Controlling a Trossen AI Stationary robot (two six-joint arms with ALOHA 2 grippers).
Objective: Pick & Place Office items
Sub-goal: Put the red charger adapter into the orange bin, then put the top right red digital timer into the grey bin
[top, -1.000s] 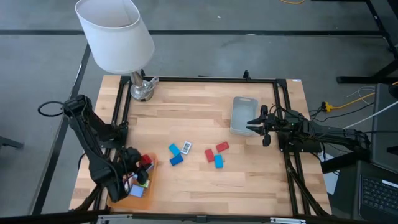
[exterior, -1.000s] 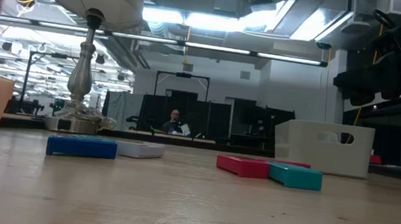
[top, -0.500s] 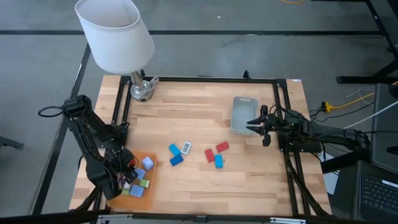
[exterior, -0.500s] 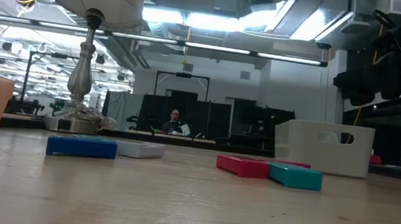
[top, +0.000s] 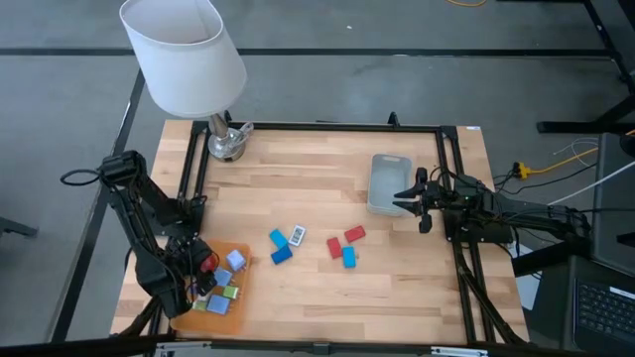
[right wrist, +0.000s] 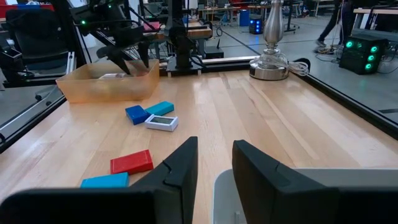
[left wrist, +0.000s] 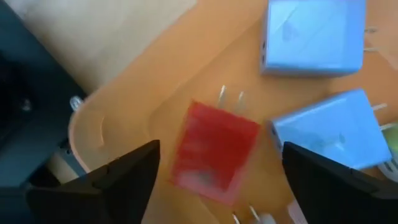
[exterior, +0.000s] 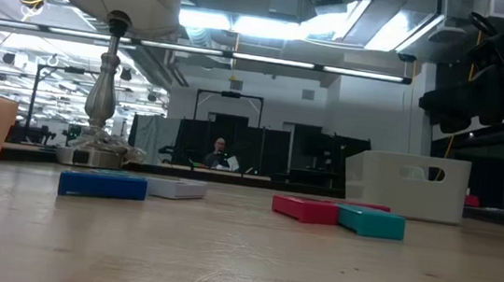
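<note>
My left gripper (top: 201, 270) hangs open over the orange tray (top: 238, 319) at the table's near left corner, fingers pointing down. A red piece (left wrist: 214, 155) shows blurred below and between the fingers, clear of both. Light blue pieces (left wrist: 314, 34) and a green one (top: 228, 294) lie in the tray. On the bare wood rest a dark blue piece (top: 281, 255), a white one (top: 298, 235), two red ones (top: 354, 234) and two light blue ones (top: 348, 257). My right gripper (top: 402, 198) waits part open at the right, beside the grey-blue bin (top: 387, 178).
A lamp with a white shade (top: 184, 55) stands on a metal base (top: 226, 144) at the far left corner. A black frame (top: 317, 127) borders the table. Bare wood lies between the tray and the loose pieces. A person (exterior: 220, 152) sits far behind the table.
My left gripper has gone down and toward the table's left edge, turning as it went, from the tray's far right part to its left part, with the red piece. That piece now shows free below the fingers. My right arm has kept still.
</note>
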